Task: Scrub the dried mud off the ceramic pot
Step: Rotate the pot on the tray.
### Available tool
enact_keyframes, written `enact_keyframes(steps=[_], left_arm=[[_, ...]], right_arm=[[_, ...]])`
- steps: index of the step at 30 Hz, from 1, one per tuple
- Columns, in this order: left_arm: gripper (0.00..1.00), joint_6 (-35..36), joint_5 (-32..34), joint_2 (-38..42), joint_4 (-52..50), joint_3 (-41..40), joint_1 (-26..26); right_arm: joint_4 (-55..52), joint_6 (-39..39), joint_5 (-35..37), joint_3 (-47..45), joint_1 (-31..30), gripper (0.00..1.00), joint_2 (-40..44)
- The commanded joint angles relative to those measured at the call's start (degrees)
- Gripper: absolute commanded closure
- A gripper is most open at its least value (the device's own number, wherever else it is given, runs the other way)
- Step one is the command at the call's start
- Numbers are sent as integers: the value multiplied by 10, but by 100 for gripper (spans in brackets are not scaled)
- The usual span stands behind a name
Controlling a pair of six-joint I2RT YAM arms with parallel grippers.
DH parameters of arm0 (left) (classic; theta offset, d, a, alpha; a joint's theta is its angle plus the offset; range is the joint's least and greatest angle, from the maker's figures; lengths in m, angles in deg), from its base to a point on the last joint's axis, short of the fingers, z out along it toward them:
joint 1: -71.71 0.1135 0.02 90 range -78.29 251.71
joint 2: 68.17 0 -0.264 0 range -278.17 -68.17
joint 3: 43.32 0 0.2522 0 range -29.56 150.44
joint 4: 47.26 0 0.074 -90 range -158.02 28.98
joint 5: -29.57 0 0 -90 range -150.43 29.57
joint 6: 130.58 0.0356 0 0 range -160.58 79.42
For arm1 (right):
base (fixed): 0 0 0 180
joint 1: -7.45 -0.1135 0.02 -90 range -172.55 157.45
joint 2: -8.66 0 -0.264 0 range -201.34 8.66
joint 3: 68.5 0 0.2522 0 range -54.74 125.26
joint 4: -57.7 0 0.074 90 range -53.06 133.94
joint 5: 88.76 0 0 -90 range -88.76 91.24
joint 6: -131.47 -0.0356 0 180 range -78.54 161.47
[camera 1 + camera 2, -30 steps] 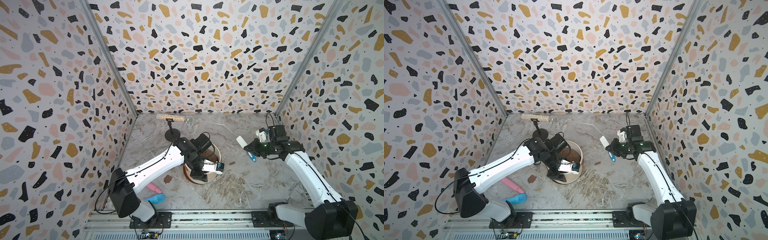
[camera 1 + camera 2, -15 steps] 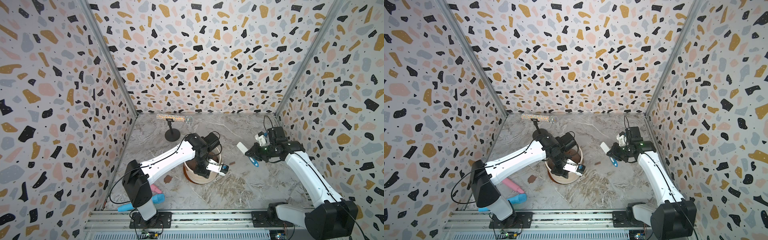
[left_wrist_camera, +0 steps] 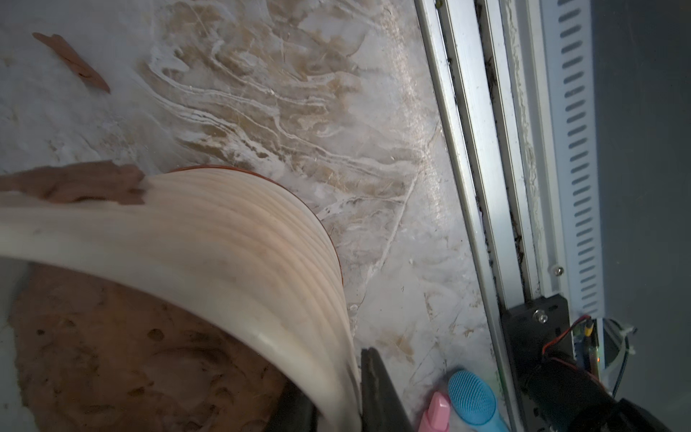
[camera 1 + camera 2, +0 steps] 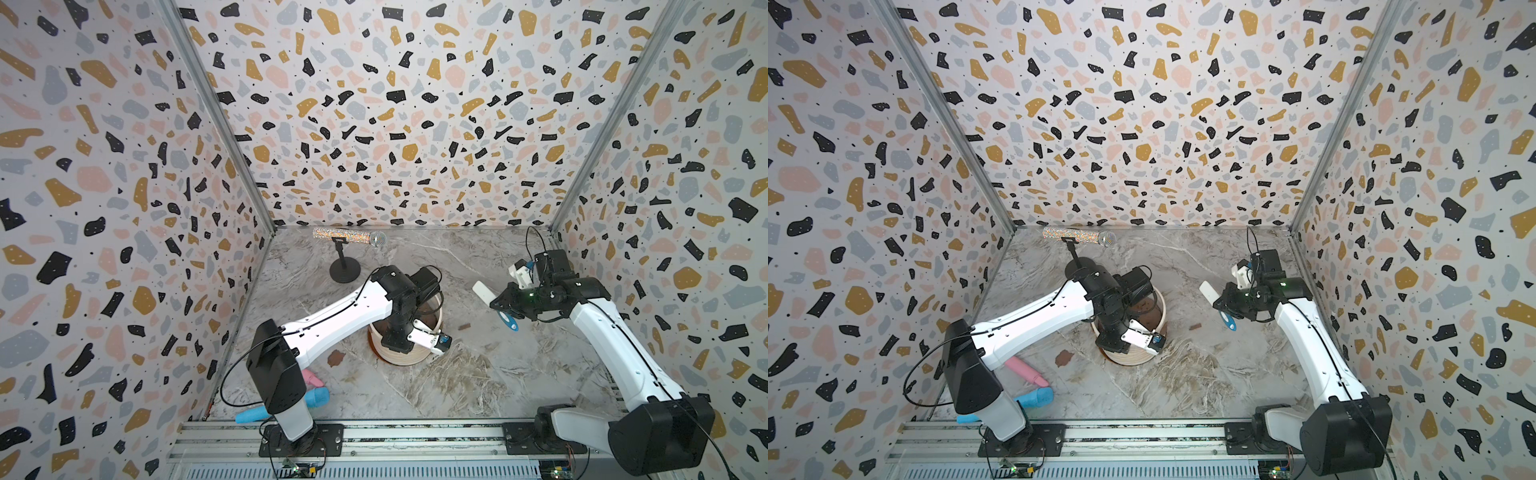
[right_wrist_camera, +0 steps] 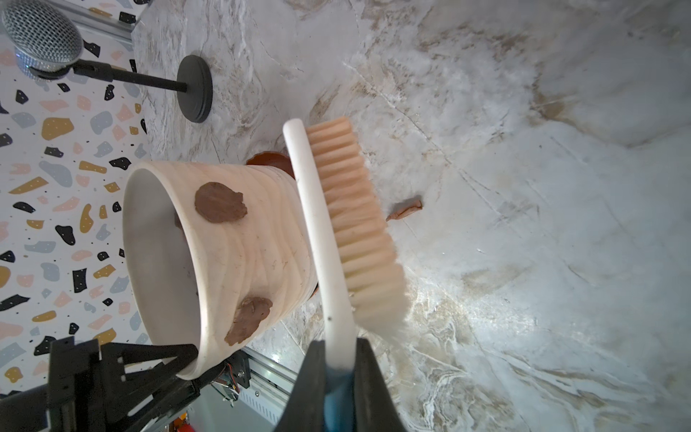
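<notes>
Now that the left gripper (image 3: 336, 389) has pinched the ceramic pot (image 4: 405, 357) by its rim, the right gripper (image 5: 338, 374), clamping a brush (image 5: 355, 224) at three o'clock, looks free to scrub the dried mud (image 5: 220, 202).

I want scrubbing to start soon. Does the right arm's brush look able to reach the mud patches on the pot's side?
Probably yes: both mud patches on the ceramic pot face the right gripper and its brush, with only marble floor between.

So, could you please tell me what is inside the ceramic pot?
Brown soil lies inside the ceramic pot, and the left gripper has one finger inside the rim. The left arm hides much of it in both top views.
</notes>
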Motion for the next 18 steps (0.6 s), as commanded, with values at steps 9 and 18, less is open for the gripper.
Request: enact_keyframes(steps=[9,18], left_arm=[[100,244,26,-26,-108,44,20],[61,198,12,6,-65,13,46]], right_arm=[[-77,418,-61,-32,-34,100,121],[-220,808,-97,-34,-154,100,80]])
